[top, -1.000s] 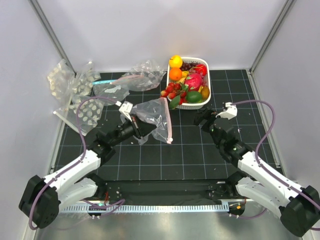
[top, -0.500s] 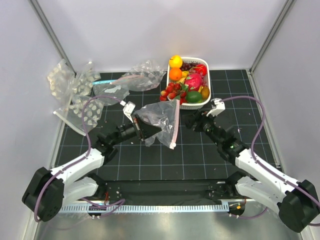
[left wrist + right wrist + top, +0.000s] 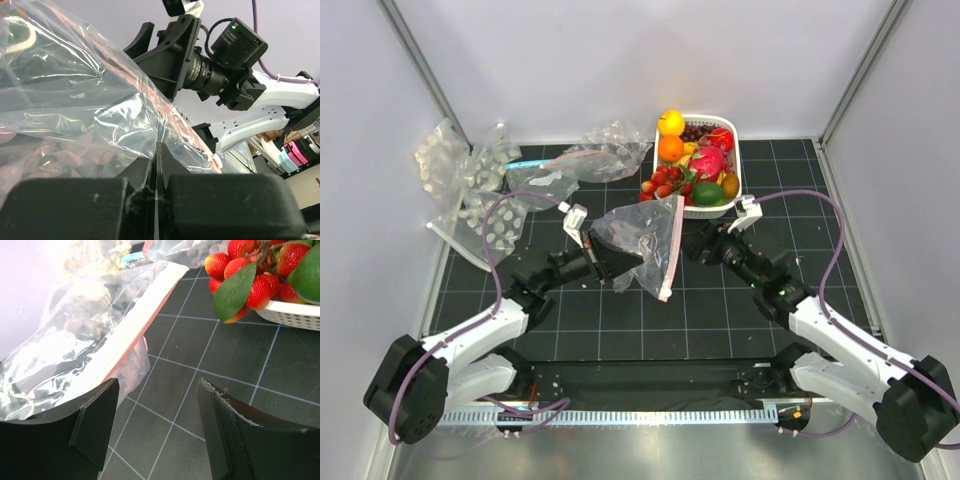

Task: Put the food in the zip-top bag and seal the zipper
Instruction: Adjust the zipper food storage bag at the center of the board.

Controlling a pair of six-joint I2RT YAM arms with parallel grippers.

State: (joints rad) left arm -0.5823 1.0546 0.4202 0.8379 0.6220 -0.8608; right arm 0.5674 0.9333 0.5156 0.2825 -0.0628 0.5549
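Note:
My left gripper (image 3: pixel 607 262) is shut on a fold of the clear zip-top bag (image 3: pixel 638 235) and holds it up off the mat; the pinch shows in the left wrist view (image 3: pixel 156 150). The pinkish-red zipper (image 3: pixel 670 250) runs down the bag's right edge. My right gripper (image 3: pixel 698 245) is open and empty, just right of that edge. In the right wrist view (image 3: pixel 157 385) the bag (image 3: pixel 75 335) and zipper (image 3: pixel 135 325) are at the left. Strawberries (image 3: pixel 663 182) (image 3: pixel 245 265), a pink dragon fruit (image 3: pixel 708 160) and a green leaf (image 3: pixel 235 290) sit in the white basket (image 3: pixel 734 160).
The basket also holds an orange (image 3: pixel 670 148), a yellow fruit (image 3: pixel 671 122), dark grapes (image 3: pixel 695 130) and a green fruit (image 3: pixel 708 193). Dotted bags (image 3: pixel 480 215) and plain clear bags (image 3: pixel 590 160) lie at the back left. White walls enclose the mat.
My left gripper has carried the bag up and to the right, turning its zipper edge toward the right arm. My right gripper has moved left, up to that edge.

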